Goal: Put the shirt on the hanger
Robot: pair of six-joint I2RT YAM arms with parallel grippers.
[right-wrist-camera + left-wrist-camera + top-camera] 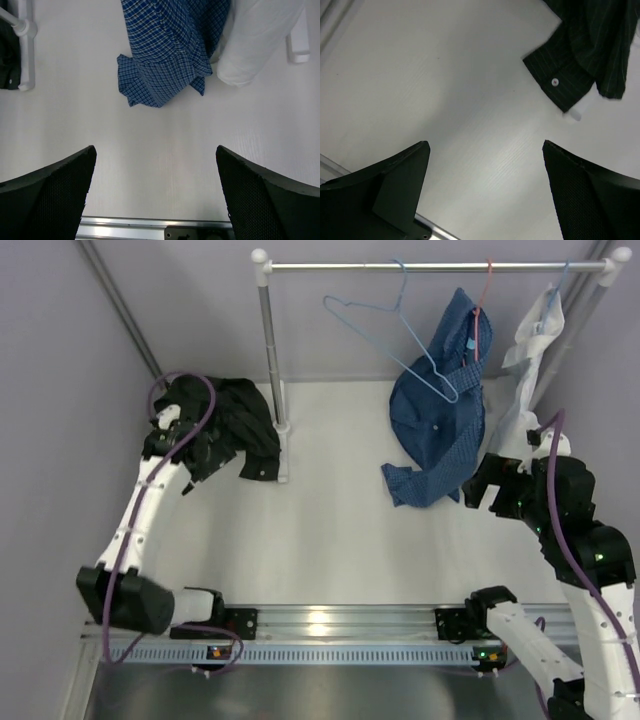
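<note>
Shirt heaped at 10 o'clock on table. Hanger on rail at 1 o'clock, against blue checked shirt. Left gripper and right gripper both spread, empty. Risks: pinching only a cuff likely drags the heap; the loose hanger may swing or snag its neighbour.

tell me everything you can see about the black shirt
The black shirt is dark woven fabric with faint thin pinstripes. It lies crumpled in a heap on the white table at the far left, beside the foot of the rack's left post. One sleeve trails out, ending in a cuff with a small pale button. It is not hung up. The open left tool hangs over bare table near the cuff, not gripping it.
</note>
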